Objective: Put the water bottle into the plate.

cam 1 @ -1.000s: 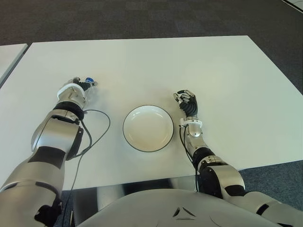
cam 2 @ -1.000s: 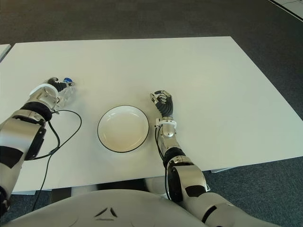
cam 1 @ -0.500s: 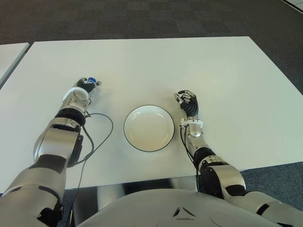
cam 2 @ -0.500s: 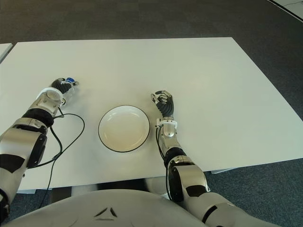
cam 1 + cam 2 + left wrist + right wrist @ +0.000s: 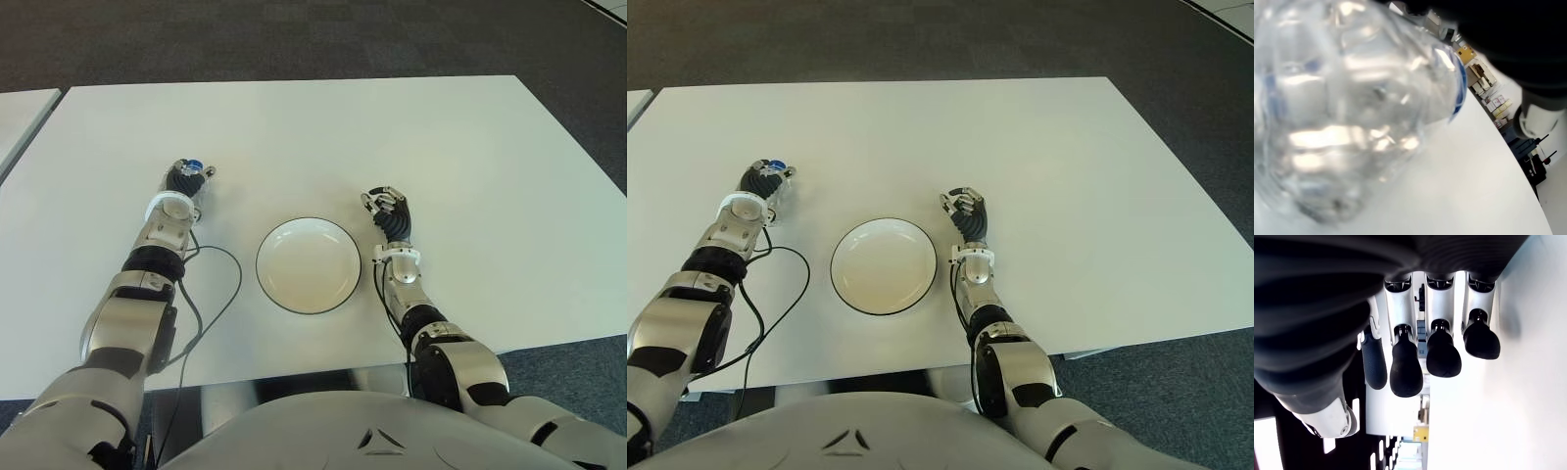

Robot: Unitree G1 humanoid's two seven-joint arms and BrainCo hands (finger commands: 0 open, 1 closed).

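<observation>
One clear, crinkled plastic water bottle with a blue cap (image 5: pixel 192 172) sits at the open left robot hand (image 5: pixel 184 183), which has moved inward over the white surface (image 5: pixel 294 127) during the last second, closing part of the gap to the round white plate with a dark rim (image 5: pixel 308 265) on its inner side. The approach looks under way; grasping, transport and placing remain. Just to the right of the plate, the right robot hand (image 5: pixel 392 215) shows idle, fingers curled on nothing.
</observation>
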